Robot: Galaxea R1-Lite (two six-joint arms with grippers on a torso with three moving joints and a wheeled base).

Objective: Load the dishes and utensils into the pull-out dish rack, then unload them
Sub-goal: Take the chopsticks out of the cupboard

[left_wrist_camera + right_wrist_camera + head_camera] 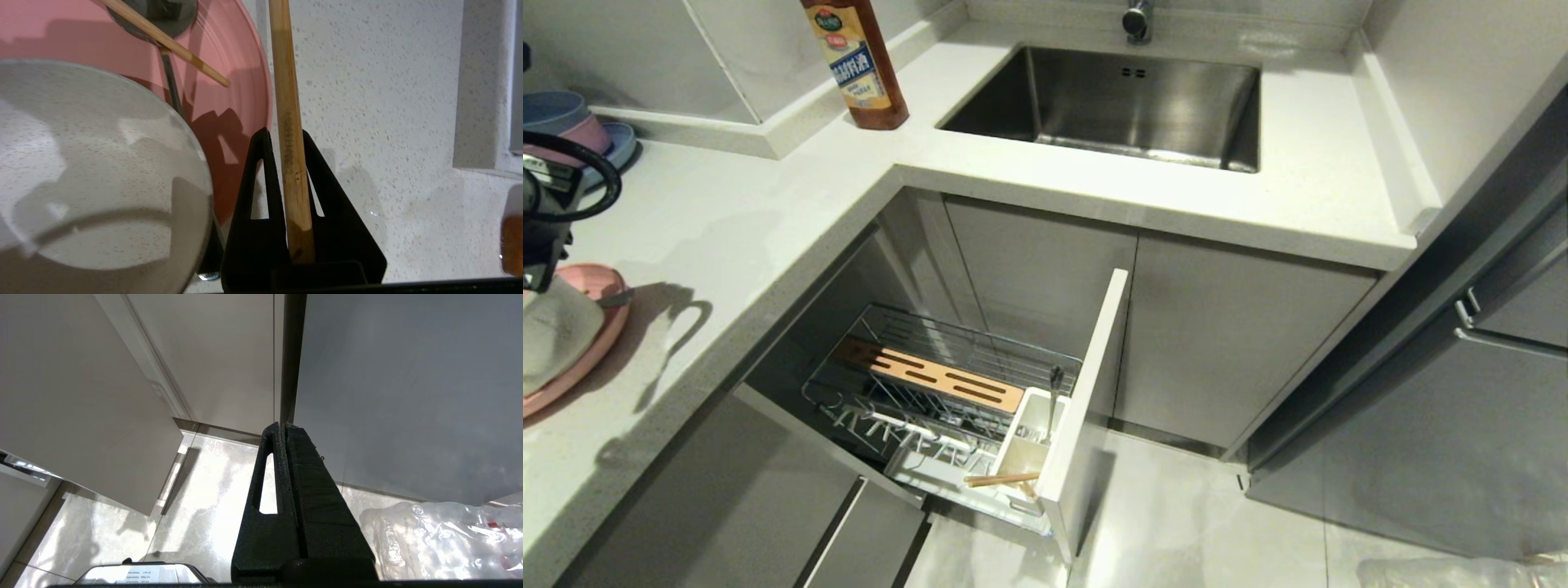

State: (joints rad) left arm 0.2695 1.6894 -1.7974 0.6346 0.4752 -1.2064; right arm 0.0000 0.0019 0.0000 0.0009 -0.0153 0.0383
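Here the left claw point(286, 163) pinches one chopstick point(288, 122) beside the cream bowl point(94, 171) on the pink plate point(241, 81).

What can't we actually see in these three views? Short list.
- Left gripper: shut on a chopstick; head view shows only the arm's rear at the frame edge.
- Spoon: bowl end cut off by the left wrist view's edge, handle hidden behind the cream bowl.
- Pink plate: cut by the head view's edge, partly under the bowl.
- Utensil cup: its inside is too small to read.
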